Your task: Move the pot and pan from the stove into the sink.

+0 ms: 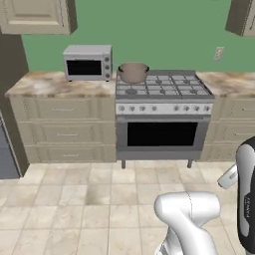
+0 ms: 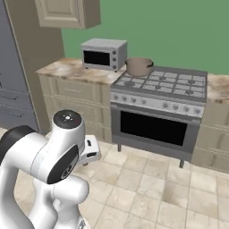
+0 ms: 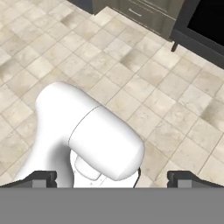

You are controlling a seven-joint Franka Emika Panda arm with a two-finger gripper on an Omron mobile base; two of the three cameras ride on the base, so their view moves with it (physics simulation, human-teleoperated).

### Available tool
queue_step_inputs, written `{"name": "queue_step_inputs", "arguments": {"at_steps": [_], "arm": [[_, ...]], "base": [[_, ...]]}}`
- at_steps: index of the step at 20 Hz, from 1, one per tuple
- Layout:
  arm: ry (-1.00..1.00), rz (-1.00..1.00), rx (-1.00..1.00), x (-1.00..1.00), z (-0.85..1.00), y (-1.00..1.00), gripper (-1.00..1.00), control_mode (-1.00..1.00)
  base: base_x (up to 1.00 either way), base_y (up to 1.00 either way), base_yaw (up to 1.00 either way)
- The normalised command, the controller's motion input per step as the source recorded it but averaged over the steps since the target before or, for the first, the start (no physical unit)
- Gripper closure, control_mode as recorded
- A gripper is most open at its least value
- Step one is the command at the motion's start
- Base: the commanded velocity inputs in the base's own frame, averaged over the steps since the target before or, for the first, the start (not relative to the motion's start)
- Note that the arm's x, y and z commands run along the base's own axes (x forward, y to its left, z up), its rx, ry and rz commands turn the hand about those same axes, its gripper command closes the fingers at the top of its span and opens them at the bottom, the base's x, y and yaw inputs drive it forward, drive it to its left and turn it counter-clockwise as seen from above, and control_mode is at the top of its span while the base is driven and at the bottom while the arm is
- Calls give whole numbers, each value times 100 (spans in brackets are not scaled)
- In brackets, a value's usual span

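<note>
The tan-brown pot [image 1: 133,72] stands upright on the back left burner of the grey steel stove [image 1: 164,92]. In the right base view the pot [image 2: 139,66] sits at the far left corner of the stove [image 2: 161,87], next to the microwave. The pan and the sink are out of view. My gripper [image 3: 113,179] is open, its two dark fingertips [image 3: 43,178] wide apart with nothing between them. It hangs high over the tiled floor, well in front of the stove and pointing down.
A grey microwave [image 1: 88,62] stands on the marble counter [image 1: 55,84] left of the stove. Beige drawers flank the oven door [image 1: 162,133]. A dark tall fridge [image 2: 13,89] stands at the far left. Tiled floor [image 1: 74,199] lies open between me and the stove.
</note>
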Motion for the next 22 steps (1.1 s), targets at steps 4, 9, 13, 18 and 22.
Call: {"name": "queue_step_inputs", "arguments": {"at_steps": [4, 9, 13, 18, 22], "arm": [[0, 0, 0, 0, 0, 0, -100, 100], [0, 0, 0, 0, 0, 0, -100, 100], [0, 0, 0, 0, 0, 0, -100, 100], [0, 0, 0, 0, 0, 0, -100, 100], [0, 0, 0, 0, 0, 0, -100, 100]], "base": [[0, 0, -40], [0, -3, -38], [-3, -5, -25], [-8, 11, -1], [-13, 53, 0]]}}
